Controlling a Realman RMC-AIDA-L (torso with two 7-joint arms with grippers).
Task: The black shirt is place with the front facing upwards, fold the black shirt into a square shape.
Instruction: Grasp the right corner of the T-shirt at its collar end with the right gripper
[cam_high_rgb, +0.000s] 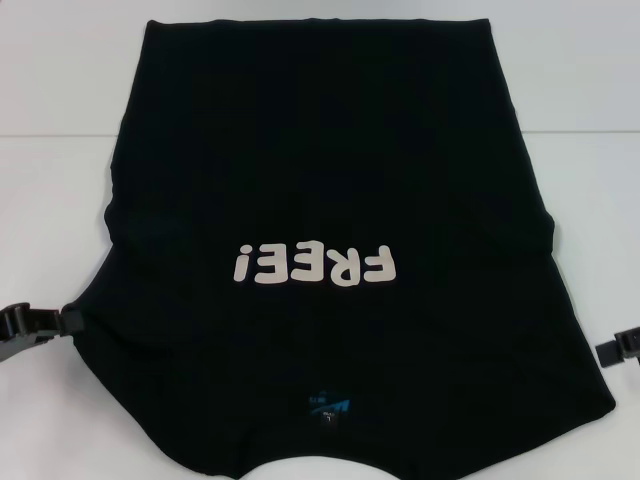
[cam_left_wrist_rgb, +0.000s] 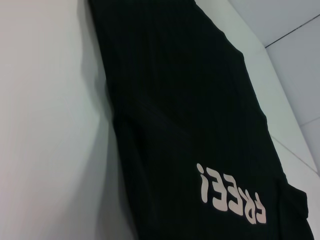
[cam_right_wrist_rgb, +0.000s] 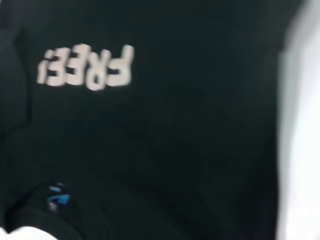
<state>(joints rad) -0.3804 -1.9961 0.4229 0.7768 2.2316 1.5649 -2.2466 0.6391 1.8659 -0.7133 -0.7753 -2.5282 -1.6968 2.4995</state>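
Observation:
The black shirt (cam_high_rgb: 330, 160) lies flat on the white table with its front up. Its sides look spread out. Cream letters "FREE!" (cam_high_rgb: 312, 266) read upside down in the head view, and the small blue neck label (cam_high_rgb: 330, 405) sits near the table's front edge. My left gripper (cam_high_rgb: 62, 320) is at the shirt's left edge, level with its lower part. My right gripper (cam_high_rgb: 608, 352) is just off the shirt's right edge. The left wrist view shows the shirt (cam_left_wrist_rgb: 190, 100) and its letters (cam_left_wrist_rgb: 230, 197). The right wrist view shows the letters (cam_right_wrist_rgb: 85, 67) and the label (cam_right_wrist_rgb: 57, 200).
The white table (cam_high_rgb: 60, 100) shows bare on both sides of the shirt and behind it. A seam line crosses the table at the back right (cam_high_rgb: 600, 130).

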